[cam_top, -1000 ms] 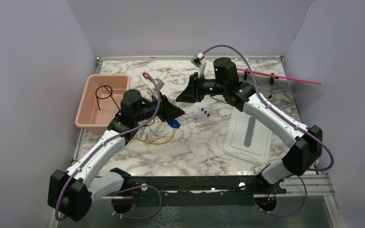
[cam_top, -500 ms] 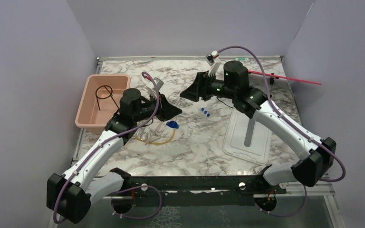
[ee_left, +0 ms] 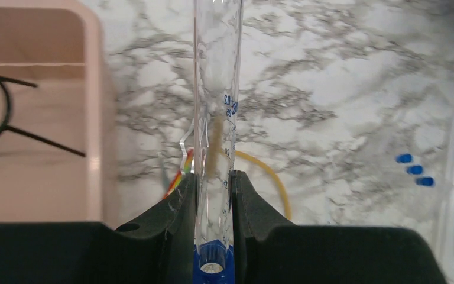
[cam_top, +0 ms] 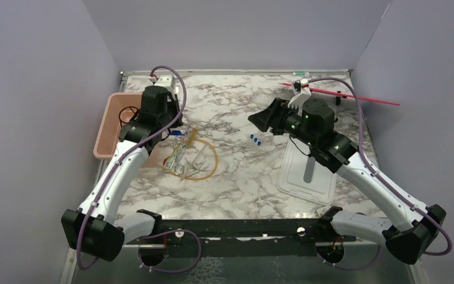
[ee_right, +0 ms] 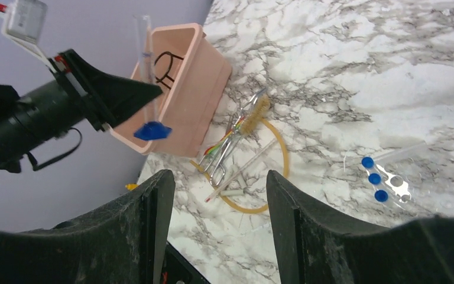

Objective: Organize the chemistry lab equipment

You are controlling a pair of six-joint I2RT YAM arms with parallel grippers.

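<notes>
My left gripper (ee_left: 213, 183) is shut on the blue-based clear vial (ee_left: 214, 106), a graduated tube that stands upright between the fingers with its blue base (ee_right: 152, 130) at the bottom. It hangs just right of the pink tub (cam_top: 103, 131), where the black wire ring (cam_top: 131, 112) lies. The amber tubing loop (cam_top: 204, 171) and metal tongs (cam_top: 180, 157) lie on the marble below my left gripper (cam_top: 176, 127). Three blue-capped tubes (cam_top: 255, 139) lie mid-table. My right gripper (cam_top: 260, 118) hovers open and holds nothing; in its own wrist view the right gripper (ee_right: 216, 183) looks down on the tongs (ee_right: 230, 142).
A white lid (cam_top: 307, 171) with a grey slot lies at the right. A thin red rod (cam_top: 343, 94) crosses the back right corner. A bristle brush (ee_right: 254, 115) and a thin stick lie among the tongs. Purple walls close in the table.
My left arm swung the vial from mid-table back and left to the tub's right side. My right gripper opened wide and drew back to the right.
</notes>
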